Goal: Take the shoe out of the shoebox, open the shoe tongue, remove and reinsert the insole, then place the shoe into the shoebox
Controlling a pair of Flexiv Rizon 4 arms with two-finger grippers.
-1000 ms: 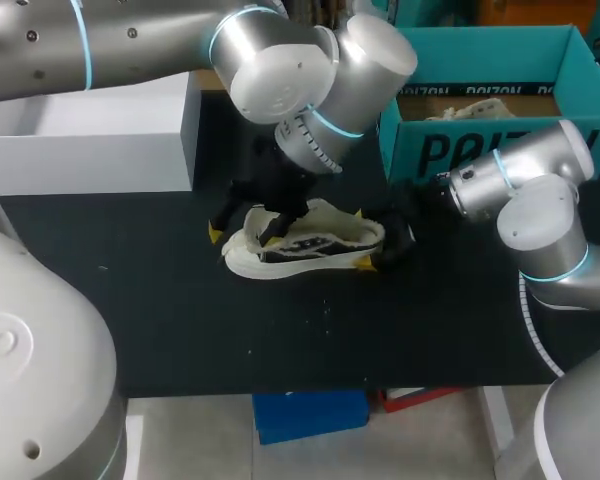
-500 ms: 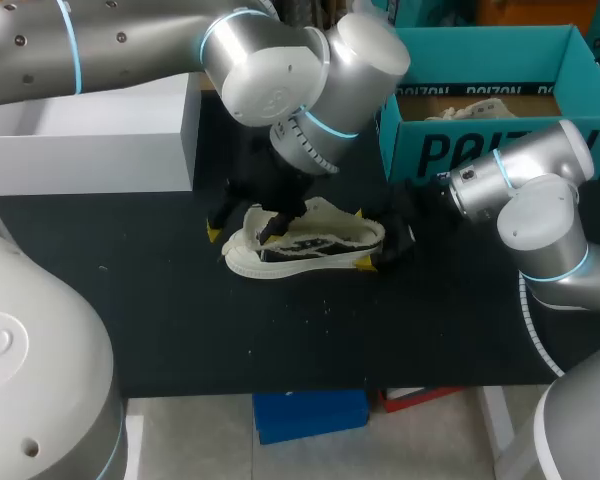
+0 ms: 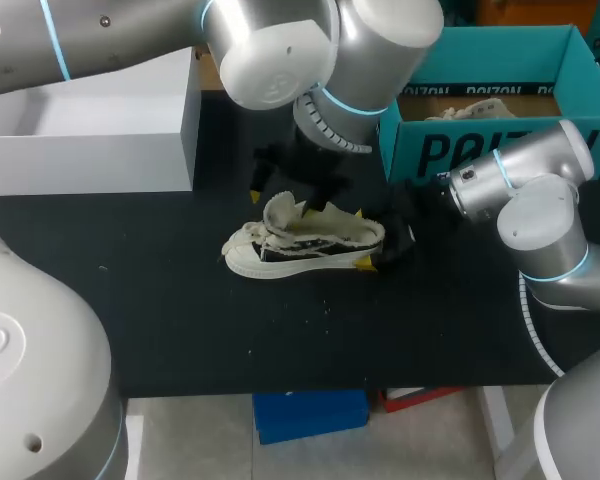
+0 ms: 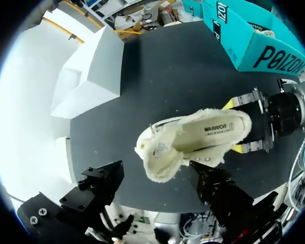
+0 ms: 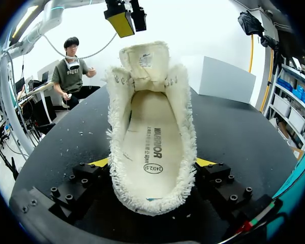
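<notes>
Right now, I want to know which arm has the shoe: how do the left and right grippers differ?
The left gripper is open, while the right gripper is shut on the heel of the shoe. The left gripper hangs above the tongue, pointing down. The right gripper comes in low and level from the heel side. Both have yellow tips.

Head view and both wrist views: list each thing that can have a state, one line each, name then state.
shoe: out of the shoebox, upright on its sole.
tongue: folded open, standing up.
insole: lying inside the shoe.
shoebox: open.
left claw: open, empty, above the tongue.
right claw: shut on the shoe's heel.
</notes>
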